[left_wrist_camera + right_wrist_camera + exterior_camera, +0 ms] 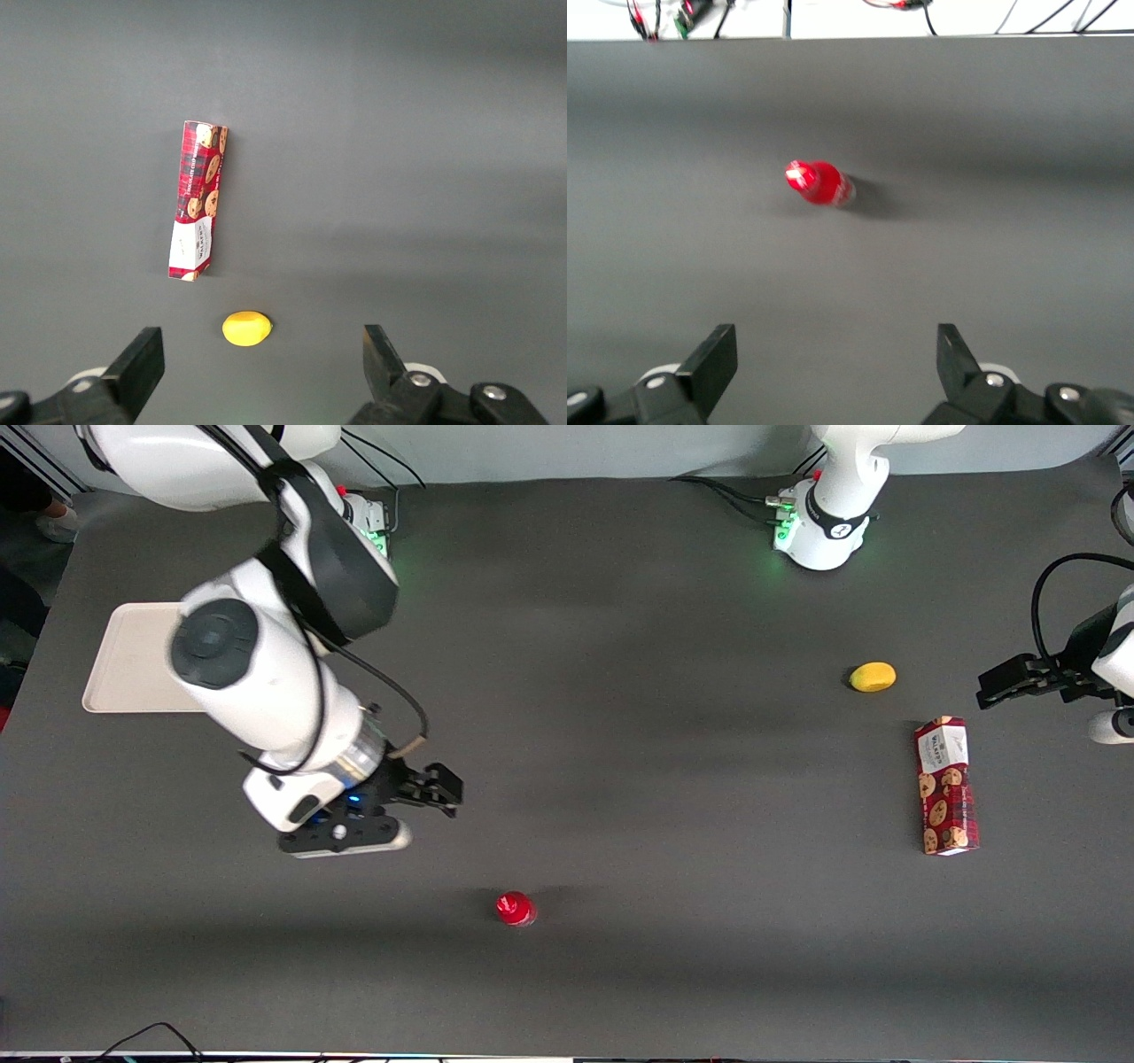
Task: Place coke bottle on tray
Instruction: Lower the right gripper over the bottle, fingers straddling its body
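From the front, my pincer (423, 802) hangs released above the tabletop (620, 691). The coke bottle (515, 909) stands upright, apart from it, nearer the tabletop's front edge and toward the parked arm's end. The tray (133, 660) lies at my end's edge.

At my wrist, the bottle (819, 182) sits ahead between my spread fingers (713, 363), its lettering unreadable.

The right arm is extended low over the tabletop (620, 735), its pincer (833, 367) held empty with fingers spread wide.
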### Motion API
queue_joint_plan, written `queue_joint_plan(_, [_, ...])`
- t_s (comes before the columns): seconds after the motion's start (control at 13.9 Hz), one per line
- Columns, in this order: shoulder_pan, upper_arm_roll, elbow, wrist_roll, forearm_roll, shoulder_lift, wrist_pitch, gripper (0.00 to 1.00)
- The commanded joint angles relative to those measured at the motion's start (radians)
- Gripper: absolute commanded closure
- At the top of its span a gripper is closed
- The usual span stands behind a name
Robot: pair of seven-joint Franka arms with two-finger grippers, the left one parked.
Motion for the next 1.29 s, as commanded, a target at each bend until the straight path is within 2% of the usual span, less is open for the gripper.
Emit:
queue_joint_plan(0.0, [0.026, 0.007, 0.072, 0.078, -0.128, 0.117, 0.114, 0.0])
queue_joint_plan(0.14, [0.035, -0.002, 0.078, 0.11, -0.169, 0.179, 0.201, 0.0])
queue_joint_plan(0.43, [0.072, -0.04, 0.151, 0.134, -0.175, 0.282, 0.282, 0.0])
queue_joint_plan(0.72, [0.133, -0.123, 0.202, 0.144, -0.175, 0.36, 0.379, 0.0])
queue_joint_plan(0.86, [0.15, -0.159, 0.222, 0.153, -0.175, 0.377, 0.394, 0.0])
queue_joint_plan(1.08, [0.152, -0.163, 0.22, 0.155, -0.175, 0.389, 0.4, 0.0])
queue_joint_plan(1.22, [0.153, -0.163, 0.219, 0.162, -0.175, 0.398, 0.402, 0.06])
